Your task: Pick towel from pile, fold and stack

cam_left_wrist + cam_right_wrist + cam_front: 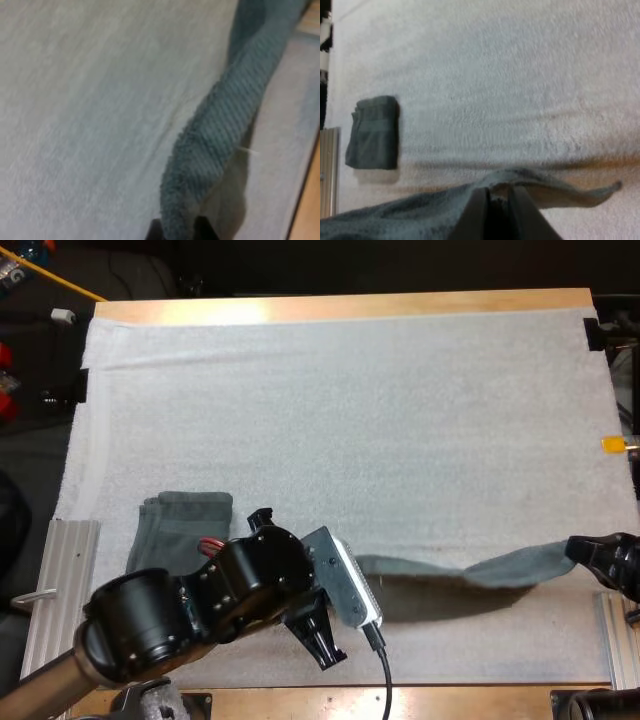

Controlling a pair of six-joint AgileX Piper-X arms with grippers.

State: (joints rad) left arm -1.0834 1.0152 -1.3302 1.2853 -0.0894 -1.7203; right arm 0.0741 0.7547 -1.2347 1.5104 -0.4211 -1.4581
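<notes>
Item: one dark grey-green towel [470,575], strung as a sagging band above the near part of the white mat [350,410], clear of the surface along most of its run, with a shadow beneath it. Held at both ends: left claw [177,231] clamped on the left end, fingers pressing the cloth from both sides; right claw [585,552] clamped on the right end, close to the mat's right edge, with a loose tail of cloth trailing past the grip. Companion item: folded stack [180,530], near left of the mat, just left of the left arm and apart from the held towel. Support: wooden desk [350,306], a bare strip showing on the far side. Step in hand, as judged: spreading the towel flat ahead of the first fold. Handling notes: the band looks bunched and twisted rather than open, so draw the claws apart evenly until the sag goes, without tugging cloth out of either grip; keep both ends level; lower onto open mat right of the stack so the cloth lies square. Risk: a twist setting into the fold, or the drooping middle dragging and creasing.
</notes>
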